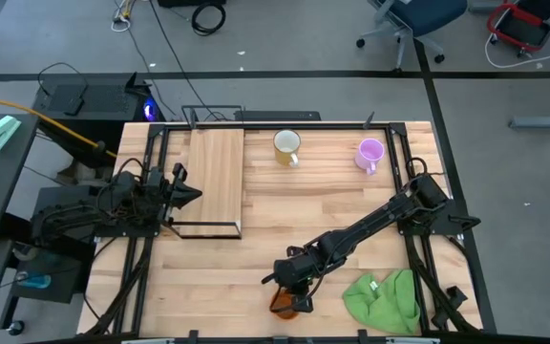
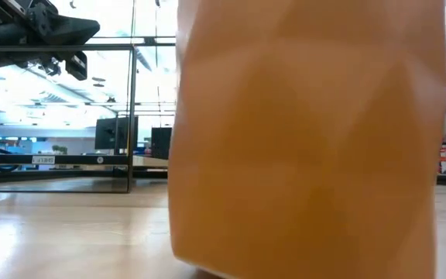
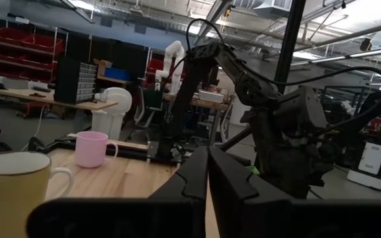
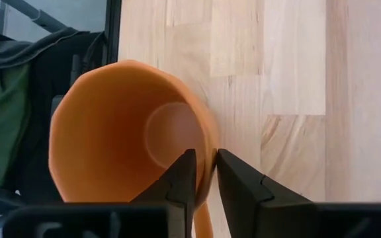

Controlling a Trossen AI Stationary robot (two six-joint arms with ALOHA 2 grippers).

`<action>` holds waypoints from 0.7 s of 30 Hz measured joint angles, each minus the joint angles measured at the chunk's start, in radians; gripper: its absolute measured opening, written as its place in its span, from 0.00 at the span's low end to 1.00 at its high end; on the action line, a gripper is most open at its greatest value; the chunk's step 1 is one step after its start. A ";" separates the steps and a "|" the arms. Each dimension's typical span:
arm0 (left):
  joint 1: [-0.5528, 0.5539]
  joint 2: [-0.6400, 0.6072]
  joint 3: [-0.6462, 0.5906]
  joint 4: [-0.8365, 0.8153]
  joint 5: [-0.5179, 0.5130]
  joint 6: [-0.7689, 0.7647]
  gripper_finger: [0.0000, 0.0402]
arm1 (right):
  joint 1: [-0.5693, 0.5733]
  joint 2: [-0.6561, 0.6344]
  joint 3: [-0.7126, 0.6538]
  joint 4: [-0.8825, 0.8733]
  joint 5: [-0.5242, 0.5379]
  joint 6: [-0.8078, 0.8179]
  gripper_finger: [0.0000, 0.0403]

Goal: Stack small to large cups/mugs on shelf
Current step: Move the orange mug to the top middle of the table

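- While the table (image 1: 351, 205) carries everything, the shelf (image 1: 216, 177) lies just beside the left gripper (image 1: 191, 194), whose fingers are pressed together, empty.
- Cream-yellow mug (image 1: 286, 146) and purple mug (image 1: 370, 153): well apart from the right gripper (image 4: 205, 173).
- Right gripper pinches the orange mug (image 4: 121, 129) rim, one finger inside.

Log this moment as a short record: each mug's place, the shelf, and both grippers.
orange mug: near table edge, rim between the right gripper fingers, one inside, one outside
cream-yellow mug: far side of table, beside the shelf
light purple mug: far side, right of the cream one
light-wood plank shelf on black wire frame: no mugs on it
left gripper: shut, empty, by the shelf
green cloth: near right corner
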 joint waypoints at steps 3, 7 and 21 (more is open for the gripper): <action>0.000 0.000 0.000 0.000 0.000 0.000 0.05 | 0.000 0.000 0.000 0.000 0.000 0.000 0.13; 0.000 0.000 0.000 0.000 0.000 0.000 0.04 | 0.000 0.000 -0.001 -0.003 0.000 -0.004 0.08; 0.000 0.000 0.000 0.000 0.000 0.000 0.04 | -0.001 0.002 0.026 -0.043 0.056 -0.066 0.03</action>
